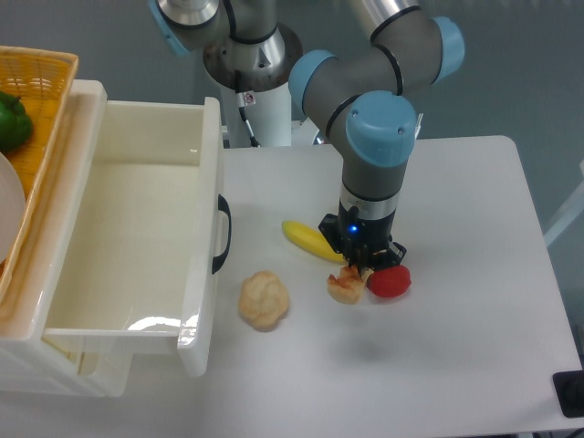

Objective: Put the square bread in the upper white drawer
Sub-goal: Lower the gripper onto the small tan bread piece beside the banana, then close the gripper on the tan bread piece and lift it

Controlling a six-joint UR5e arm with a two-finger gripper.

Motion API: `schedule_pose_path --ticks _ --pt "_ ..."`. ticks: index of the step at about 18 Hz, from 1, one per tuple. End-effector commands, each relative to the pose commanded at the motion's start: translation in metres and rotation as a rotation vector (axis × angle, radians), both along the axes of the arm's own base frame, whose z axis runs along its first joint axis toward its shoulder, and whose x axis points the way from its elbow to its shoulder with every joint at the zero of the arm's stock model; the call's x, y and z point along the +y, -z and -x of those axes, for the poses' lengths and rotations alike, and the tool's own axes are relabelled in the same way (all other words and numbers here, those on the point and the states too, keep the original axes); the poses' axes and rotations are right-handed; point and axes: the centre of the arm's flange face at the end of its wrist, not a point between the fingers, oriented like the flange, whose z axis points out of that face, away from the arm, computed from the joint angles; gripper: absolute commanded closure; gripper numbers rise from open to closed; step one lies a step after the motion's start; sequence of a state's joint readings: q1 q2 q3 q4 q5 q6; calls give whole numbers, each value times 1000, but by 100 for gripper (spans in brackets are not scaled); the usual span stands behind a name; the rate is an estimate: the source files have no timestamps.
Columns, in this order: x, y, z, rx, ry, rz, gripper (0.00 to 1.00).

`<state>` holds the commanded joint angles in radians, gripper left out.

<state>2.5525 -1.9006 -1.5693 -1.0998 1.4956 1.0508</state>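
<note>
1. Gripper hangs well above the white table, wrist vertical, blue light lit on the wrist body. Fingers point straight down and are mostly hidden under the black wrist housing.
2. Square bread is held in the fingertips, above the table. Pale tan with orange-brown crust; its top edge meets the lower end of the fingers.
3. Finger state: pinching the bread. The bread is gripped and lifted.
4. Red round fruit sits on the table below the raised bread, on its right side as seen by the camera, not touching it.
5. Yellow pointed fruit lies on the table on the camera-left of the gripper, angled, its near tip running under the wrist housing.
6. Round lumpy cream bun rests on the table between the bread and the drawer front, apart from both.
7. Upper white drawer is pulled open at camera-left, glossy cream interior visible, curved black handle on its front facing the foods. The bread is well apart from it.
8. Woven yellow basket sits at far camera-left past the drawer, with a green item inside.
</note>
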Motion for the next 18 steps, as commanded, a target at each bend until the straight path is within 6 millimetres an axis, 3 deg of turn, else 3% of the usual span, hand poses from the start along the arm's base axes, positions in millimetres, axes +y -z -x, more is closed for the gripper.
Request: schedule_pose_path --ticks 7,9,13,18 --pt "-4 -10 6 11 -25 -15 100" --pt "-7 -31 0 36 -30 -32 100" --pt "-7 -40 -3 41 -81 -45 100" --pt "-15 -77 -17 70 -160 -88 100"
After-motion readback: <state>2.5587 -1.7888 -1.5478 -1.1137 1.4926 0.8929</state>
